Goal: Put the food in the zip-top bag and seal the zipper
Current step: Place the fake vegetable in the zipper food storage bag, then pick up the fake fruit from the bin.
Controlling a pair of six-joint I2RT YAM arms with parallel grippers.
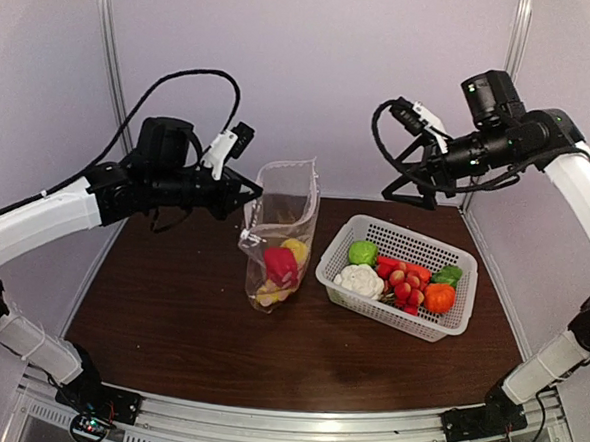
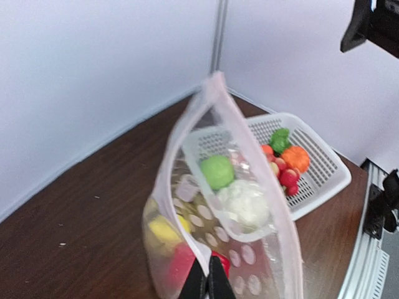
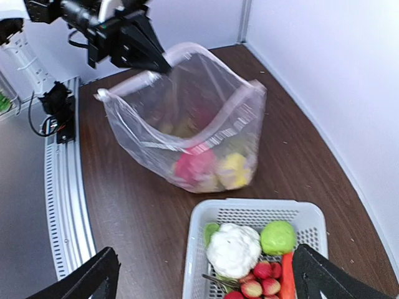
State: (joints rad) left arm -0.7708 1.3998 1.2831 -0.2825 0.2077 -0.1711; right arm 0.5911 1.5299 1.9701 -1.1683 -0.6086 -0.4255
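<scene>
The top camera looks down from high above the near edge over the whole table (image 1: 168, 323). Both wrist cameras sit nearer, facing each other, sharing the zip-top bag (image 1: 281, 230) and white mesh basket (image 1: 380, 308).

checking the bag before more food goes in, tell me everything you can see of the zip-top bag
The zip-top bag is clear, crinkly plastic with faint white dots and a pale zipper strip along its mouth. It hangs upright above the brown table, its mouth open and facing up. It is to the left of the white basket and apart from it. The left gripper is shut on its upper edge, holding it up. At the bottom inside lie a red piece and yellow pieces.
</scene>
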